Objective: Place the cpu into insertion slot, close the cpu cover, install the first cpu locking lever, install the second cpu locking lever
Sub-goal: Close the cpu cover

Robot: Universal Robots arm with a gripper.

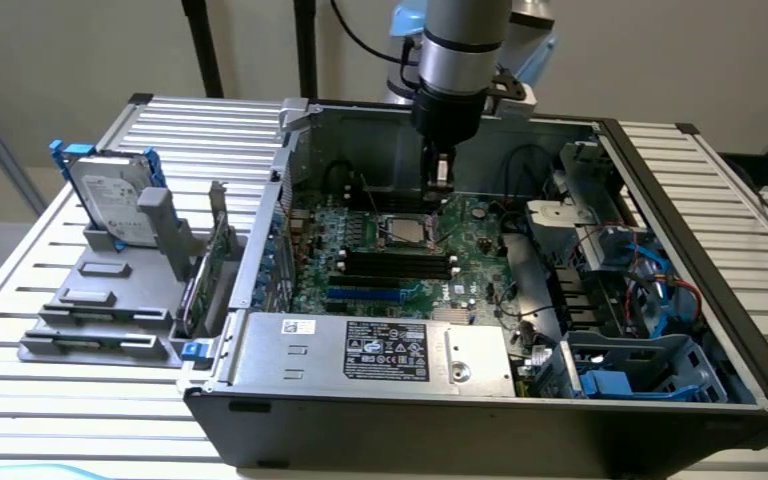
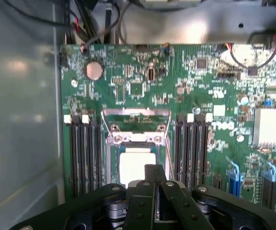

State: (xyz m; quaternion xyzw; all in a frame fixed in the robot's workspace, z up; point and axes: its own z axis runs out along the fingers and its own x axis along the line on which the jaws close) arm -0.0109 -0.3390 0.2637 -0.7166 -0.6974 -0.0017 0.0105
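Counter of slats carries your open case, and inside it the green board lies flat. On the board, the slot sits between two banks of memory slots. The cpu appears already seated in the slot, silver top up. The cover looks swung back just beyond the slot and not yet down, so I judge closing it to be the step in hand. Your tool hangs just above the slot, over one edge of the cpu, its fingers pressed together and pinching nothing. Closing would call for a push on the cover's frame rather than on the chip, with the tips kept off the memory slots on either side.
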